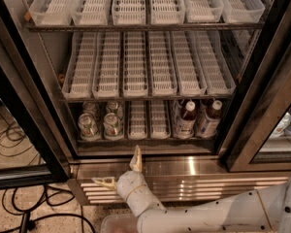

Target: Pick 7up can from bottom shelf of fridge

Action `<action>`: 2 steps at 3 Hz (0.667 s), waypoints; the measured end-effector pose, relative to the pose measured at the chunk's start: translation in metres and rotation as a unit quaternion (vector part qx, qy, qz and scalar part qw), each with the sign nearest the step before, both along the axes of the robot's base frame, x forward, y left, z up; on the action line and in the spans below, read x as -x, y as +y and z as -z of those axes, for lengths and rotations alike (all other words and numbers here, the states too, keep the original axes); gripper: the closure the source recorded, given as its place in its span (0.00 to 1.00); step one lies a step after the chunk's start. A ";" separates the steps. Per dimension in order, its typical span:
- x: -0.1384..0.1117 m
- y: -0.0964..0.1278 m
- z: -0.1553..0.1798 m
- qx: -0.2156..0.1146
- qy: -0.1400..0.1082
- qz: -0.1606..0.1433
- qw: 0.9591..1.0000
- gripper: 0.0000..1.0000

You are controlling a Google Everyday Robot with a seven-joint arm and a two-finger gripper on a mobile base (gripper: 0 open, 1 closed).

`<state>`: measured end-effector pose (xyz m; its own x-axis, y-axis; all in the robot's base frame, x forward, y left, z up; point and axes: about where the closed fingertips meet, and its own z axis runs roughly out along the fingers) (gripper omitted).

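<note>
- Judging from the pose, the reach is the step in hand: the claw [115,165] hangs released, fingers spread wide, low before the grille [199,168] of the fridge [31,108], below the shelf [137,123].
- Nothing is grasped. The can [112,125] stands upright at the front of a left lane on the bottom shelf, with other cans [88,126] beside and behind it.
- Next, the claw probably needs to rise over the rail [145,141], line up with that lane and close round the can's body.
- No writing can be read: the cans look greenish with red marks, and the white-capped bottles [186,120] on the right carry illegible labels.
</note>
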<state>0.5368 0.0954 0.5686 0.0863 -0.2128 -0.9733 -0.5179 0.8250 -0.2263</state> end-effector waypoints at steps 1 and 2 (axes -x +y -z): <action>-0.016 0.006 -0.004 -0.005 -0.033 0.013 0.999 0.08; -0.031 0.015 -0.011 -0.013 -0.061 0.022 0.998 0.18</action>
